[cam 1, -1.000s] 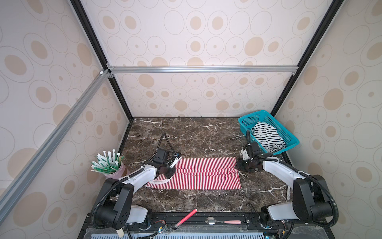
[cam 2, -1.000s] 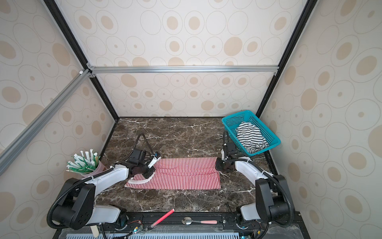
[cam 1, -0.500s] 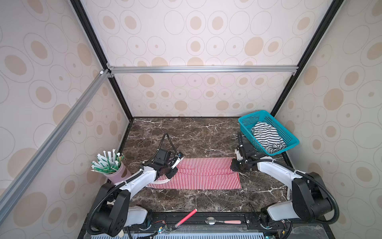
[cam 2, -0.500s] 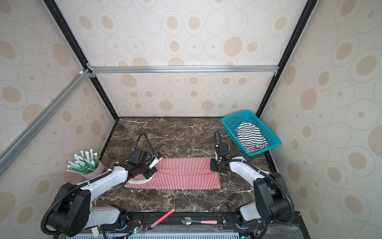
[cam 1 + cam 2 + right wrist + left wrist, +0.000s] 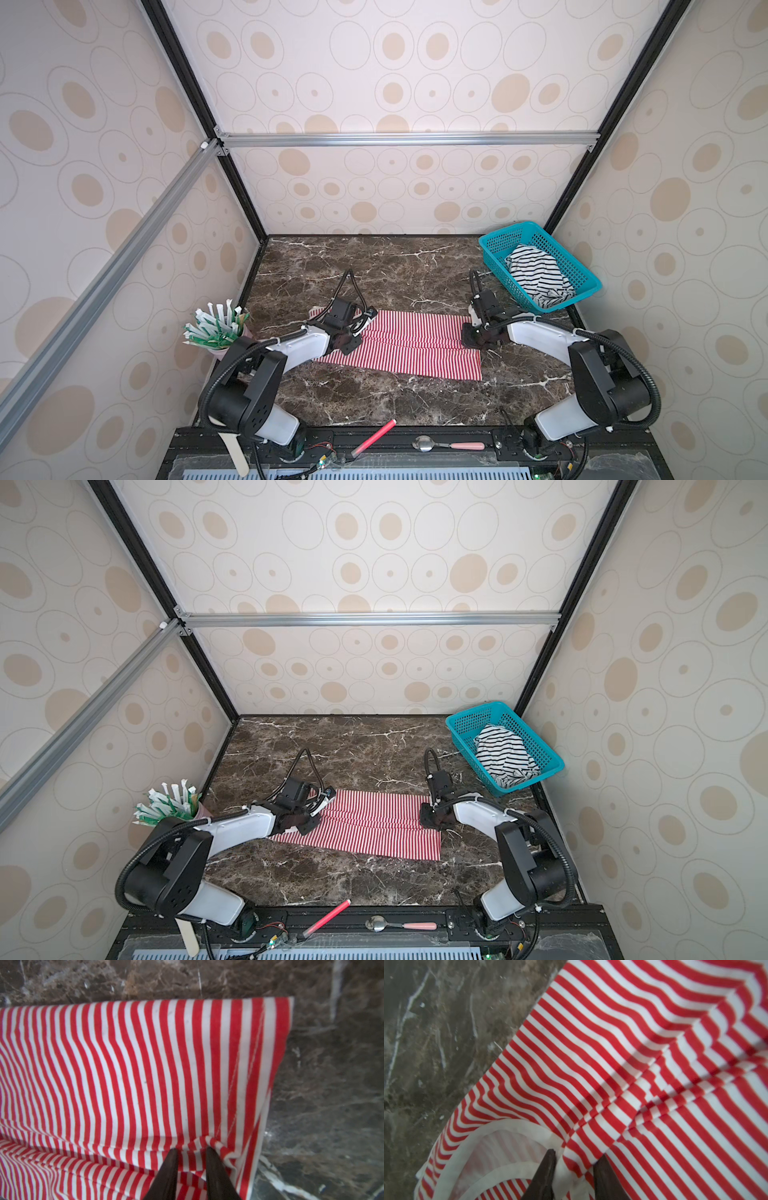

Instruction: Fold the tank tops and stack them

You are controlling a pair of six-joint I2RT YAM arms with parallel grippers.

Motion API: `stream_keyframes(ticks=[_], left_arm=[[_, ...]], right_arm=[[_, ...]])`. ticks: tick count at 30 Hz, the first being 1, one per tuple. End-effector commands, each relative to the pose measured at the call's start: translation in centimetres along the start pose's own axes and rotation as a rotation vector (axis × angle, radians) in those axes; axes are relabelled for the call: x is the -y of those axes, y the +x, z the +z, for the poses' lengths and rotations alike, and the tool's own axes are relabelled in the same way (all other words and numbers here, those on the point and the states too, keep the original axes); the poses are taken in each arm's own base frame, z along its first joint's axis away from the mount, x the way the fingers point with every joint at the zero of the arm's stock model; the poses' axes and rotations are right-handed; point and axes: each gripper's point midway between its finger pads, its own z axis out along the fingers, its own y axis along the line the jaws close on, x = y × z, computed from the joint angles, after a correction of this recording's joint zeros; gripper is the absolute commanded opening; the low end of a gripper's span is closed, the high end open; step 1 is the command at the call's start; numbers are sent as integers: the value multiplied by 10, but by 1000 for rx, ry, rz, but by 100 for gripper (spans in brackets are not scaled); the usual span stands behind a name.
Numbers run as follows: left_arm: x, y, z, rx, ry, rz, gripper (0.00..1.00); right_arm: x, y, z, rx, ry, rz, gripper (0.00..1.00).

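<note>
Evenness is mattering here: left gripper (image 5: 577,1153) and right gripper (image 5: 191,1149) are each pinching an end of the red-striped tank top (image 5: 399,345) lying on the table (image 5: 374,266); both should be rising together.

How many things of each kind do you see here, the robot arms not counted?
Tank tops: 2 (red-and-white tank top, black-and-white tank top)
Teal basket: 1
Bundle of white-and-green packets: 1
Red stick: 1
Spoon: 1
Pink pot: 1
Wooden stick: 1
Total: 8
</note>
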Motion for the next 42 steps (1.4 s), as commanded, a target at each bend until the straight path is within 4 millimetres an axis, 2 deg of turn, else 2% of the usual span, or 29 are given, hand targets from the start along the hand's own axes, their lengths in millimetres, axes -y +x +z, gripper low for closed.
stream_keyframes(ticks=[1, 4, 10, 14, 17, 20, 22, 24, 26, 28, 30, 33, 38, 42], left_arm=[[-13, 6, 27, -129, -29, 80, 29], [-34, -25, 51, -141, -46, 102, 28], [-78, -98, 93, -126, -90, 93, 31], [-94, -133, 112, -114, -86, 62, 33], [-101, -153, 110, -86, -92, 39, 34], [-112, -166, 92, -38, -114, 4, 35], [-119, -171, 71, 8, -137, -23, 36], [-121, -172, 44, 70, -162, -46, 39], [-114, -167, 24, 106, -148, -54, 42], [-99, -154, 15, 107, -103, -55, 43], [-77, -135, 16, 75, -53, -40, 43], [-59, -115, 16, 65, -73, -19, 42], [-41, -106, 19, 71, -36, -22, 42], [-33, -101, 33, 47, -13, -24, 42]], right_arm=[[11, 22, -2, -45, 66, 36, 27], [5, 29, -7, -32, 96, 22, 27], [-5, 60, -1, -70, 209, -71, 28], [-31, 84, 13, -107, 212, -141, 28], [-61, 102, 18, -127, 197, -213, 27], [-96, 111, 9, -105, 156, -290, 27], [-116, 107, -5, -67, 103, -322, 28], [-126, 96, -23, -11, 72, -322, 31], [-127, 82, -39, 54, 79, -332, 35], [-125, 71, -51, 96, 87, -338, 37], [-121, 62, -55, 108, 86, -333, 38], [-109, 51, -50, 109, 95, -328, 38], [-91, 31, -41, 130, 19, -266, 35], [-79, 29, -30, 102, 24, -242, 35]])
